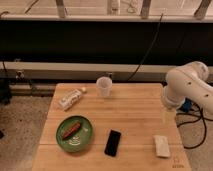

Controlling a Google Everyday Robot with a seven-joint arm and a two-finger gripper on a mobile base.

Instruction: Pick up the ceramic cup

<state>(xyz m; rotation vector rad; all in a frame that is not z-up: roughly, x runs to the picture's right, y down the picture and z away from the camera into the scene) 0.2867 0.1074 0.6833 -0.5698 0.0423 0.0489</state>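
The ceramic cup (104, 86) is a small pale tumbler, wider at the rim. It stands upright near the far edge of the wooden table (135, 115), about at its middle. My white arm (187, 87) comes in from the right. The gripper (169, 116) hangs down from it over the table's right edge, well to the right of the cup and nearer the front. It holds nothing that I can see.
A white labelled bottle (70, 98) lies on its side to the left of the cup. A green plate (75, 134) with a brown bar sits front left. A black phone (113, 142) lies front centre and a white packet (161, 146) front right. Cables hang behind the table.
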